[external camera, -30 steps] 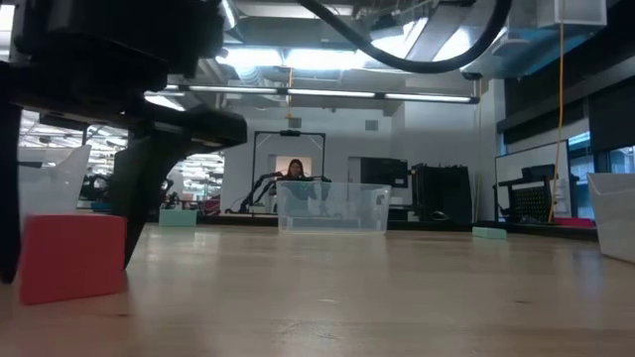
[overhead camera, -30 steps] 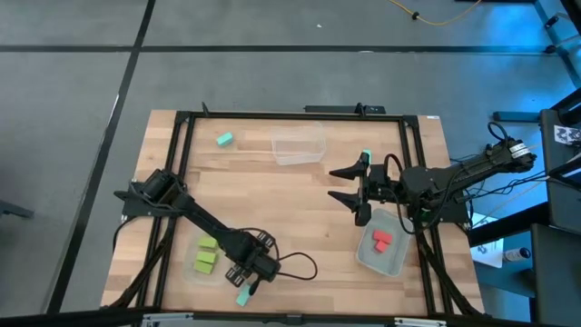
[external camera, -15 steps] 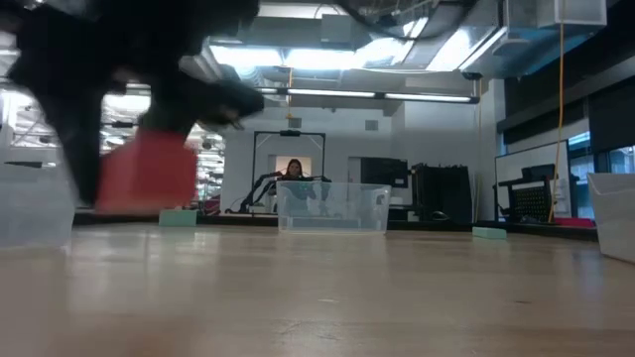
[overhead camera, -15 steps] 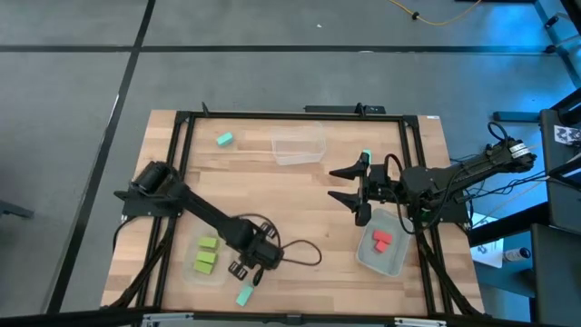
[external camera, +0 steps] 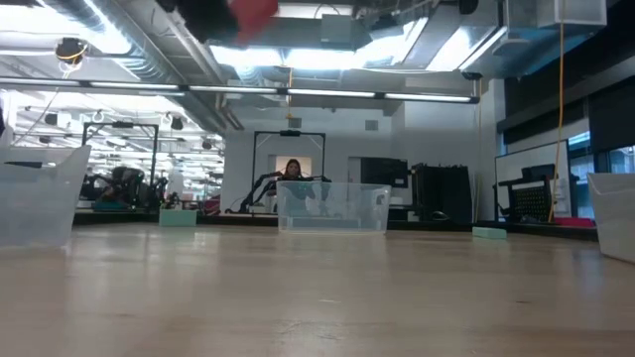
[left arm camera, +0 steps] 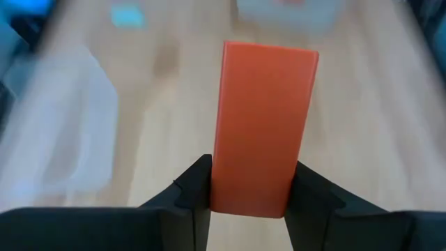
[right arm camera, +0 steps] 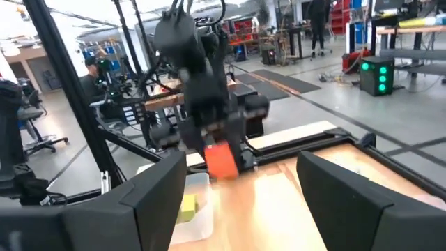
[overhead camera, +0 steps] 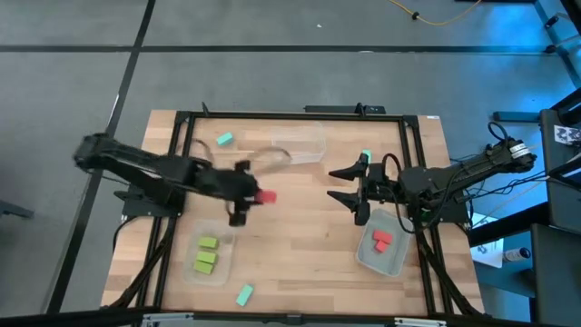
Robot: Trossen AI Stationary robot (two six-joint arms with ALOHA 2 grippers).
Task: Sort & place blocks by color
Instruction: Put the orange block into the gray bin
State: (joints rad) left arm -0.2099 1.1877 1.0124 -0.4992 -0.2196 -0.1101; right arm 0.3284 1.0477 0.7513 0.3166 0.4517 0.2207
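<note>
Since a second earlier, the left gripper [overhead camera: 258, 196] had left the desk's [overhead camera: 300, 227] near edge by the teal block [overhead camera: 244, 295] and swung up over the middle, its fingers [left arm camera: 191, 199] clamped on a red-pink block [left arm camera: 263, 125] held clear of the wood. Three lime green blocks [overhead camera: 206, 255] lay in the left tub [overhead camera: 222, 272] and two red-pink ones [overhead camera: 380, 240] in the right tub [overhead camera: 396, 262]. The right gripper [overhead camera: 345, 183] hung beside that tub with its fingers [right arm camera: 157, 199] apart and empty.
</note>
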